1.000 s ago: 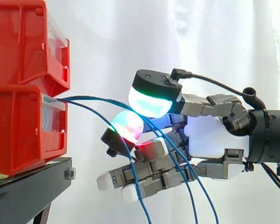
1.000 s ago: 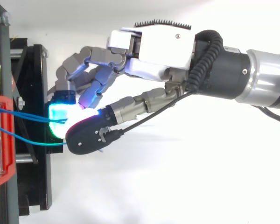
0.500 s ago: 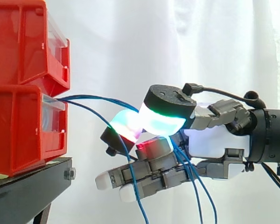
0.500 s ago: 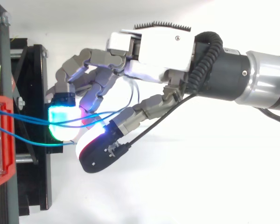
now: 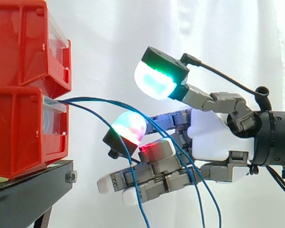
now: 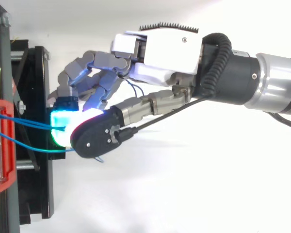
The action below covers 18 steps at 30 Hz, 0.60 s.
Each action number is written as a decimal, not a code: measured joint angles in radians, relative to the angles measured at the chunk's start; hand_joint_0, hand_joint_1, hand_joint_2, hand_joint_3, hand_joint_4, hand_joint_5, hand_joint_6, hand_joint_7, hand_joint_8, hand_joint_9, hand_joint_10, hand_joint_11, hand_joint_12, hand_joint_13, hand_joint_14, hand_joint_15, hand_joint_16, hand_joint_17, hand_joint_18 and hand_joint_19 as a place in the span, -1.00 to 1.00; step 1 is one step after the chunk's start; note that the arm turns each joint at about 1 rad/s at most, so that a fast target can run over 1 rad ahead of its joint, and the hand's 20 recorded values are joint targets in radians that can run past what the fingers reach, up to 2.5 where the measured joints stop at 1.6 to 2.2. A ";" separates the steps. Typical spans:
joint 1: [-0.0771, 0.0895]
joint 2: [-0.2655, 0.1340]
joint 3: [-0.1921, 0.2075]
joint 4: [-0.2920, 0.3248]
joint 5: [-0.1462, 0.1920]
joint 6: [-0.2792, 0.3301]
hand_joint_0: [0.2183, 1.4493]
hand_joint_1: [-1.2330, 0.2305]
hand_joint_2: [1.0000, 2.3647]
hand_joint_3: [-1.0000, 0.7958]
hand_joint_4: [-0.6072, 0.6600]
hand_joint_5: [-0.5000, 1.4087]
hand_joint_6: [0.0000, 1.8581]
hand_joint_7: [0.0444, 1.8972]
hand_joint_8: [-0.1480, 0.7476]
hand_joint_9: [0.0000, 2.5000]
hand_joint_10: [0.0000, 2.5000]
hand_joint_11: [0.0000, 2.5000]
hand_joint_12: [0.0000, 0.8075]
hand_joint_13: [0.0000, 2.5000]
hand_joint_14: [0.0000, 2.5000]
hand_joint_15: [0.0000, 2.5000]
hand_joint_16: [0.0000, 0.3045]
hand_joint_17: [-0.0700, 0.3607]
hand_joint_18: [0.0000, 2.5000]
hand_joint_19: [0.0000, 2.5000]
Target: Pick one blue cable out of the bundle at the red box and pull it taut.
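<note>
Two red bins sit stacked on a black stand (image 5: 28, 190) before a white curtain (image 5: 114, 38), their fronts close to the stand's edge nearest the robot hand (image 5: 213, 140). The upper bin (image 5: 23, 42) rests on the lower bin (image 5: 19, 133). From the front of the lower bin a bundle of blue cables (image 5: 88, 99) arcs out to the right.

We see the robot hand reaching in from the right at the height of that lower bin, near its front and not touching it. The robot hand is spread. Its thumb (image 5: 156, 78), with a pad glowing green and cyan, stands raised above the cables and well apart from the fingers (image 5: 147, 178). The lowest fingers lie nearly straight and point toward the stand. Above them a bent finger shows a pad of mixed green, blue and red close beside the cables, and another pad glows red just beneath it.

The cables run slack across the fingers and hang down past the bottom of the side view, not yet taut. We see none of them pinched.

From above, the cables (image 6: 24, 123) cross from the bin over the stand to a glowing cyan pad at the stand's edge. There the dark back of the thumb (image 6: 99, 138) covers them.
</note>
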 measured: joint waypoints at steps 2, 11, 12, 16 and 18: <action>0.000 0.000 0.000 0.000 0.000 0.000 -0.40 -0.17 -0.98 -0.25 0.20 -0.62 -0.03 0.05 0.24 -0.09 -0.99 0.10 0.10 -0.65 -1.00 -0.92 -0.64 -0.09 -0.67 -0.73; 0.000 0.000 0.000 -0.001 0.001 0.000 -0.30 -0.46 -0.97 -0.11 0.11 -0.63 -0.01 0.11 0.22 -0.11 -1.00 0.13 0.10 -0.62 -1.00 -0.92 -0.64 -0.10 -0.62 -0.76; -0.001 0.000 0.000 -0.001 0.001 0.000 -0.28 -0.50 -0.97 -0.11 0.06 -0.64 0.01 0.06 0.22 -0.12 -1.00 0.14 0.10 -0.62 -1.00 -0.92 -0.64 -0.10 -0.62 -0.77; 0.000 0.000 0.000 0.000 0.000 0.000 -0.16 -0.59 -0.98 -0.23 -0.03 -0.65 0.02 0.03 0.19 -0.14 -1.00 0.15 0.13 -0.60 -1.00 -0.92 -0.64 -0.10 -0.60 -0.80; 0.000 0.000 0.000 0.001 0.000 0.000 -0.12 -0.61 -0.99 -0.33 -0.03 -0.65 0.02 0.03 0.19 -0.15 -1.00 0.17 0.13 -0.60 -1.00 -0.91 -0.64 -0.10 -0.60 -0.82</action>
